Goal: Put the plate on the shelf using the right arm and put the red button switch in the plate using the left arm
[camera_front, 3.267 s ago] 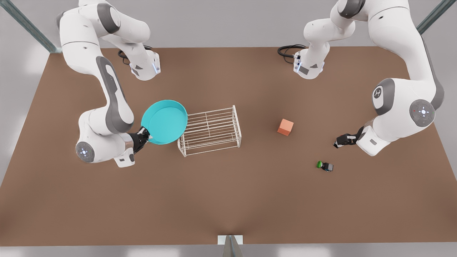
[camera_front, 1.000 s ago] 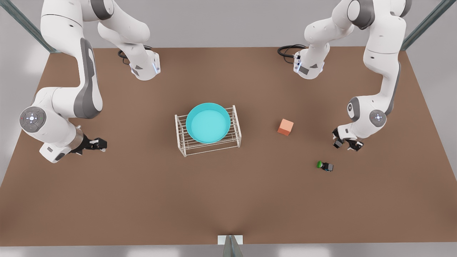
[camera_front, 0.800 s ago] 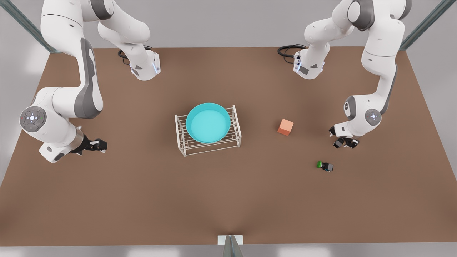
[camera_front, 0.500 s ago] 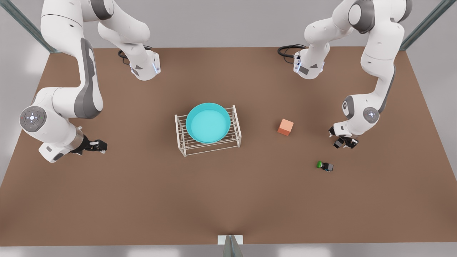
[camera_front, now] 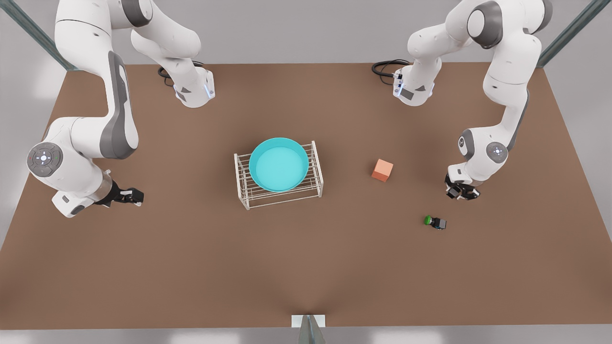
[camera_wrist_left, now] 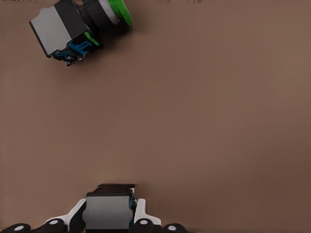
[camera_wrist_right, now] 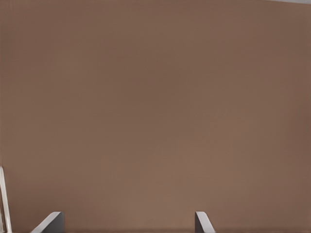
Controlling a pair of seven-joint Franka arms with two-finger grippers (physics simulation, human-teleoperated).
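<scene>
Turquoise and glossy, the plate (camera_front: 279,165) lies flat on the top tier of the shelf (camera_front: 313,165), which stands near the middle of the brown surface (camera_front: 306,267) in the front view. That view gives the whole layout, while the left wrist view gives close detail: between the two light fingertips (camera_wrist_left: 142,219) of the left end effector (camera_wrist_left: 109,218) sits a small dark boxy body with a grey face, which I take to be the red button switch (camera_wrist_left: 109,211), although its red cap cannot be seen. The fingers stand on both sides of the body and appear to touch it, closed to its width. In the front view the left end effector (camera_front: 461,191) is low over the surface at the front view's right, and the switch there is too small to make out. A like switch with a green cap (camera_wrist_left: 77,24) lies on its side farther off in the left wrist view; in the front view this green switch (camera_front: 435,222) is near the left end effector but apart from it. An orange cube (camera_front: 382,170) stands between the shelf and the left end effector. The right wrist view shows two light fingertips (camera_wrist_right: 51,222) wide apart with bare surface between them, holding nothing. In the front view the right end effector (camera_front: 131,195) waits at the front view's left, well apart from the shelf.
</scene>
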